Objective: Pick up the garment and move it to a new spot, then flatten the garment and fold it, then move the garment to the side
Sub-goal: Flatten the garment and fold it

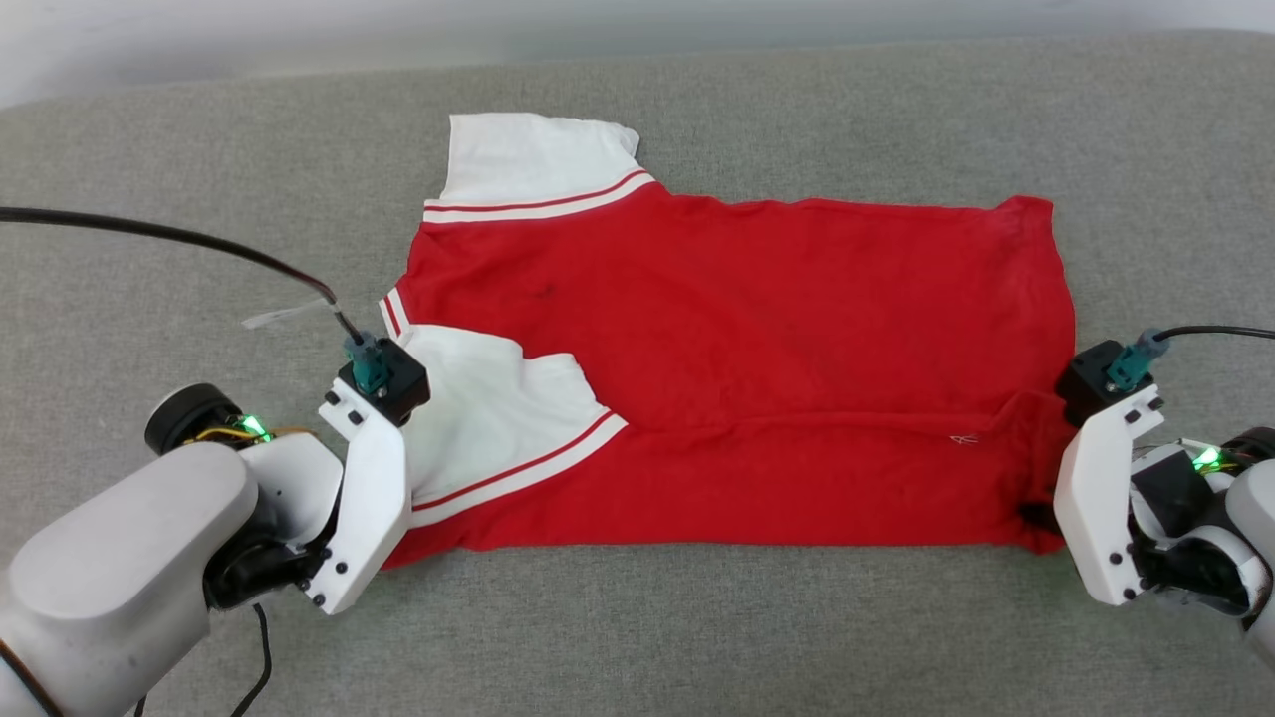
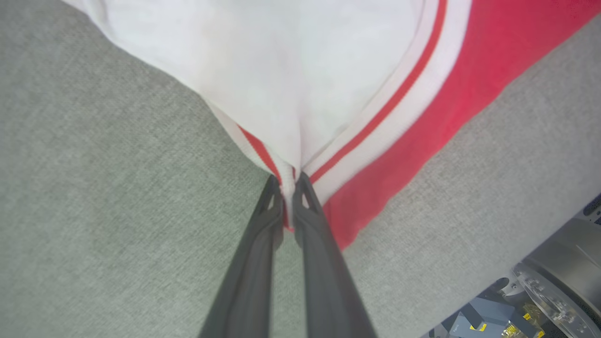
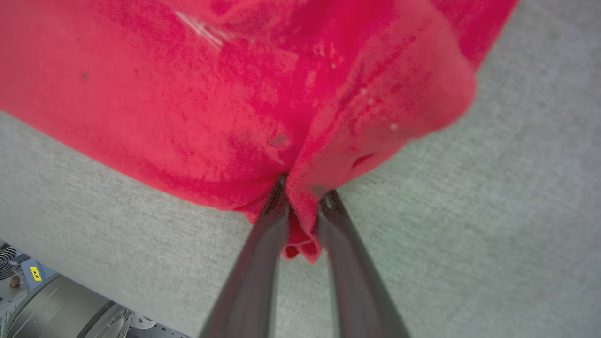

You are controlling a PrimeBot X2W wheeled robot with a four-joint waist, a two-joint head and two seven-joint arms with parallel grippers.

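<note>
On the grey surface (image 1: 199, 149) the garment (image 1: 737, 329) lies flat, mid-fold: left gripper (image 2: 287, 180) clamped on its near sleeve-end corner, right gripper (image 3: 303, 185) pinching its near hem corner; next, I'd judge, open both and let go of that edge.

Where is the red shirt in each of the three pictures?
Head view: the garment lies spread across the middle, between both arms.
Left wrist view: the garment hangs across the top; the left gripper has its fingers pinching the striped sleeve seam.
Right wrist view: the garment spreads across the top; the right gripper has its fingers pinching a red corner.
Shared landmark: the grey cloth surface under it.
</note>
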